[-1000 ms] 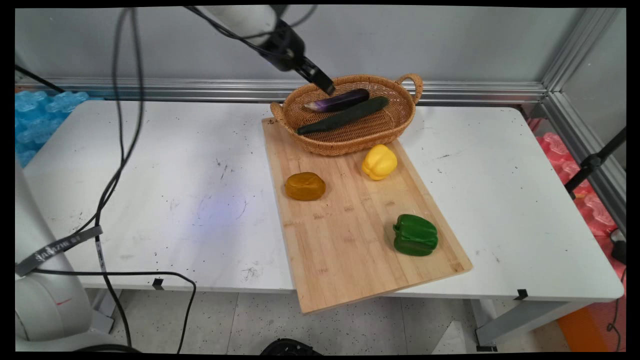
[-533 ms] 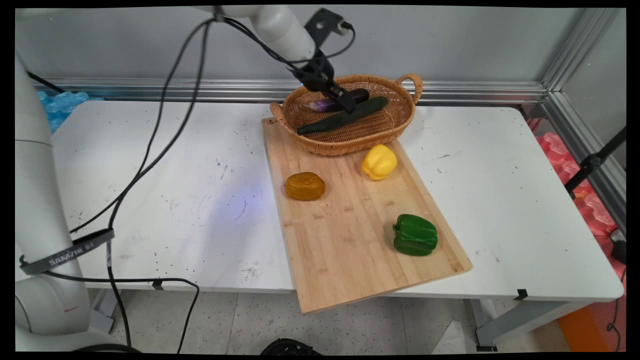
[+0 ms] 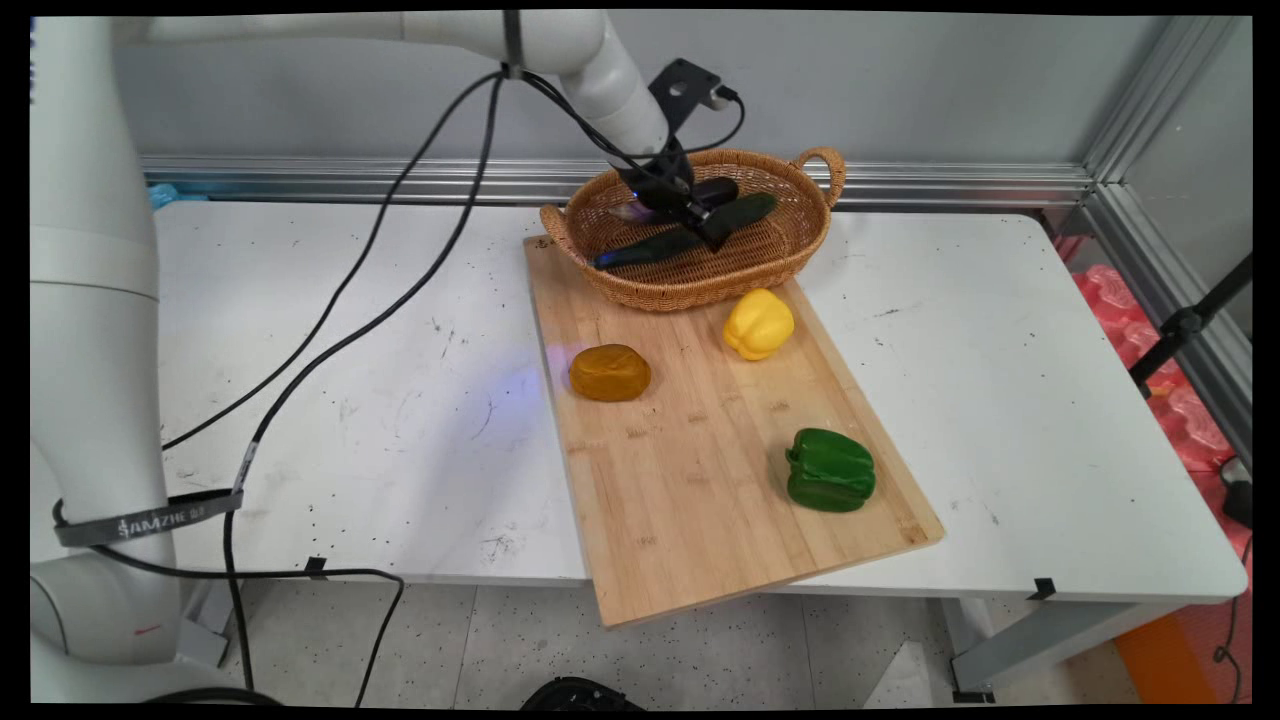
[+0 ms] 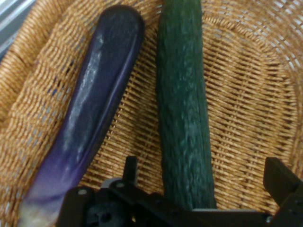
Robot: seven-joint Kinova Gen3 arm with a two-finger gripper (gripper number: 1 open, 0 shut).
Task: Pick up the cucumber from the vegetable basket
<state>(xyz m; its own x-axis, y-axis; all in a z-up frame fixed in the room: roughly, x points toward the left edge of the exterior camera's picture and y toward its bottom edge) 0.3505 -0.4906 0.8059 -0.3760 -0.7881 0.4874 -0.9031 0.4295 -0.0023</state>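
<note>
A woven basket (image 3: 790, 262) stands at the far end of a wooden board. In it lie a dark green cucumber (image 3: 648, 250) and a purple eggplant (image 3: 716, 189), side by side. My gripper (image 3: 706, 228) is down inside the basket, low over the cucumber's middle, and hides part of both vegetables. In the hand view the gripper (image 4: 202, 164) is open, and the cucumber (image 4: 182, 113) runs lengthwise between its two fingers (image 4: 130, 169). The eggplant (image 4: 97, 109) lies just outside the left finger on the basket's weave (image 4: 251, 94). Nothing is held.
The wooden board (image 3: 690, 500) lies slantwise across the table and overhangs its near edge. On it are a yellow pepper (image 3: 759, 323), a green pepper (image 3: 830, 470) and a brown rounded lump (image 3: 610, 372). Black cables (image 3: 330, 310) hang over the table's left half.
The gripper has dropped from above the basket's far left rim, moving right and down into the basket until it straddles the cucumber. The vegetables have not moved.
</note>
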